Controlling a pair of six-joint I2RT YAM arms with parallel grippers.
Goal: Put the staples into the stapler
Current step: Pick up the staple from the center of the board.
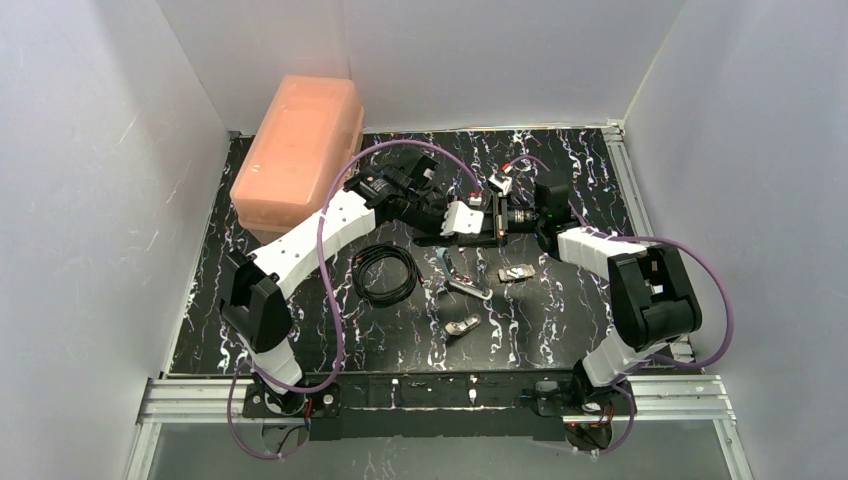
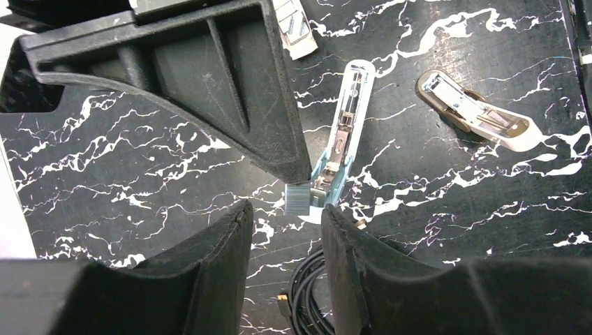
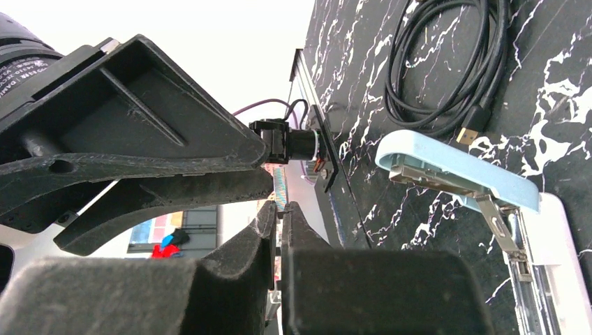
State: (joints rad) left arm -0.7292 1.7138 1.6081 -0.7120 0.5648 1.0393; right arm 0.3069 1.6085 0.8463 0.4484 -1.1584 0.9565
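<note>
right gripper [image 3: 279,213]: pinched shut on staples [image 2: 298,199], held well above stapler [image 2: 347,118] end
left gripper [image 2: 286,209]: jaws apart, empty, either side of staples
step tip: line staples up with open channel, lower flat
room: cable [image 2: 307,300] near that stapler end; second stapler [image 2: 475,112] well apart

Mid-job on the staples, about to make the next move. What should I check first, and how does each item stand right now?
1. Right hand grips the staples: ok, shut on the strip.
2. Left hand free: ok, fingers apart, the staples at their tips but not gripped.
3. Stapler open, metal channel exposed: ok.
4. Staples seated in the channel: not ok, they are in the right hand, well above the stapler.
5. Channel free of old staples: cannot tell.
6. Cable off the stapler: ok, it lies apart.
</note>
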